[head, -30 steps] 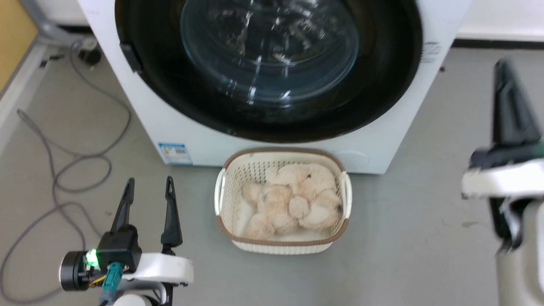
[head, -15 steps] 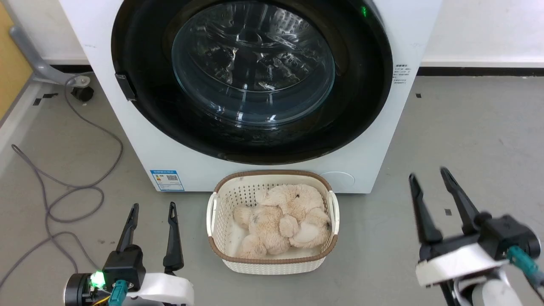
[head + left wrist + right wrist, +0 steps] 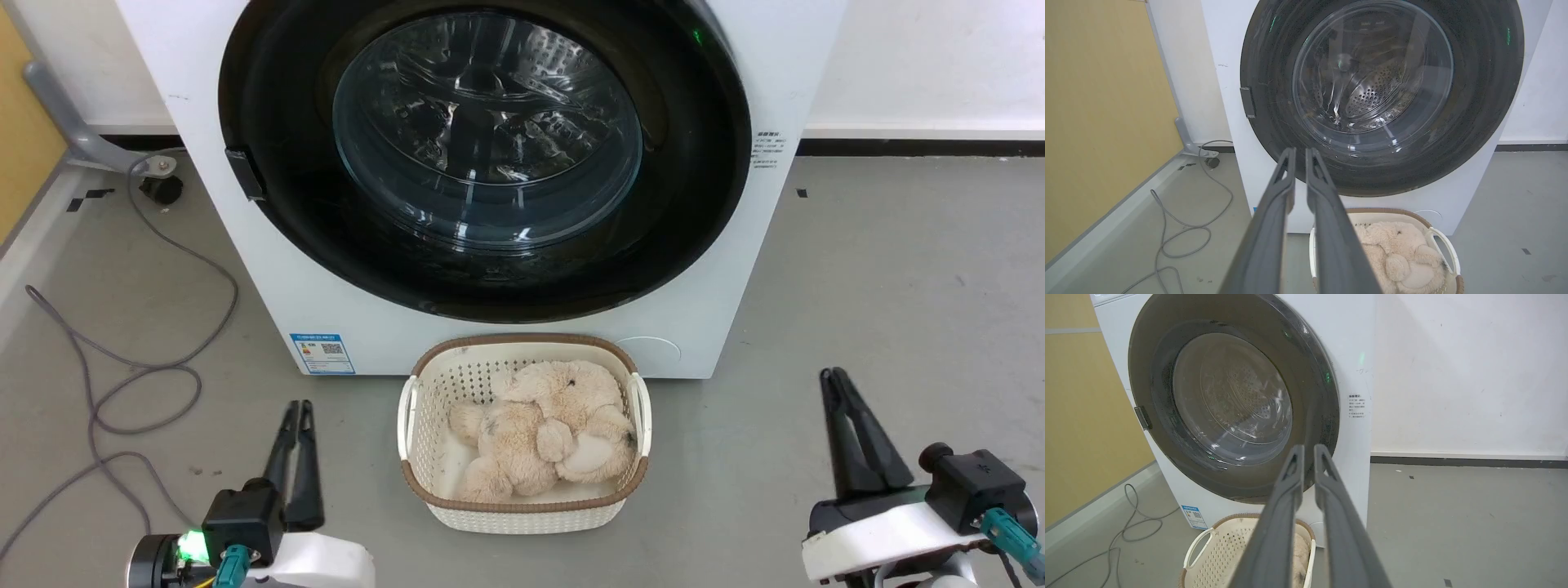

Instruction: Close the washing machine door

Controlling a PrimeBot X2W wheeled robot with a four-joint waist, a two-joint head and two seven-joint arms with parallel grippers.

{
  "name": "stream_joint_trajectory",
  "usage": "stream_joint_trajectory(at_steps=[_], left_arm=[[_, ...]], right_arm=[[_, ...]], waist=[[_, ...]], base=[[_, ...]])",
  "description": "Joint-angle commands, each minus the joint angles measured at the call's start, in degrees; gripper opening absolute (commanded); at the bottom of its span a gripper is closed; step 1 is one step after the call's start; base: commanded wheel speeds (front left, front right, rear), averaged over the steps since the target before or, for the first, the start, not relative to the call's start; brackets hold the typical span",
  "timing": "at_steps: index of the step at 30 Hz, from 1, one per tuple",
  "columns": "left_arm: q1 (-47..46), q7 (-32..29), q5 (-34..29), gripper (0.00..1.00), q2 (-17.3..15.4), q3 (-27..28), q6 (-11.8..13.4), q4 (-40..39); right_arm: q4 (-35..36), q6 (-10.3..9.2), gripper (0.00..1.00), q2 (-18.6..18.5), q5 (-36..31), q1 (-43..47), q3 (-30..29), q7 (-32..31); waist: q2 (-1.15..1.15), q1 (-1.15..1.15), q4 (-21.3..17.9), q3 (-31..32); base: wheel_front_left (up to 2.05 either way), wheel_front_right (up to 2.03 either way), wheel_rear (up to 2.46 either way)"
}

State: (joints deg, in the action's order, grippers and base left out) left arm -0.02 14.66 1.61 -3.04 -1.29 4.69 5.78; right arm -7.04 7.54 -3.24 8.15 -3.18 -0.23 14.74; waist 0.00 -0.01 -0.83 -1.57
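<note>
The washing machine [image 3: 788, 73] is white and stands at the top centre of the head view. Its round glossy black door [image 3: 694, 212] with the bulging glass window lies flat against the machine's front; the steel drum shows through the glass. The door [image 3: 1478, 122] sits ahead of my left gripper [image 3: 1300, 151], and it [image 3: 1310, 400] is ahead and left of my right gripper [image 3: 1309, 448]. My left gripper [image 3: 298, 406] is low on the left, shut and empty. My right gripper [image 3: 833, 376] is low on the right, shut and empty. Both are well short of the machine.
A white woven basket [image 3: 522, 513] holding a beige plush toy [image 3: 547, 420] stands on the grey floor right before the machine, between my grippers. A grey cable [image 3: 122, 384] loops on the floor at the left. A grey wheeled leg [image 3: 151, 175] and a yellow panel [image 3: 1098, 102] stand far left.
Both grippers went from open to shut. My right arm came down from high at the right to low at the right. The camera tilted up, showing more of the door.
</note>
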Motion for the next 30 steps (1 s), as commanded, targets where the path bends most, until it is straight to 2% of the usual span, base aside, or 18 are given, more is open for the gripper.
stream_joint_trajectory(at_steps=[1,30], left_arm=[[0.0,-0.14,-0.02,0.0,0.0,-0.01,-0.04,-0.07],[0.01,-3.53,-0.39,0.0,0.04,0.29,-1.13,-1.4]], right_arm=[[0.07,0.0,0.0,0.0,-0.08,0.03,-0.02,-0.14],[1.7,-0.01,0.0,0.09,-1.96,0.77,0.04,-3.55]], waist=[[0.0,0.01,0.01,0.01],[0.0,0.01,0.2,0.38]], base=[[0.0,0.0,0.0],[0.0,0.0,0.0]])
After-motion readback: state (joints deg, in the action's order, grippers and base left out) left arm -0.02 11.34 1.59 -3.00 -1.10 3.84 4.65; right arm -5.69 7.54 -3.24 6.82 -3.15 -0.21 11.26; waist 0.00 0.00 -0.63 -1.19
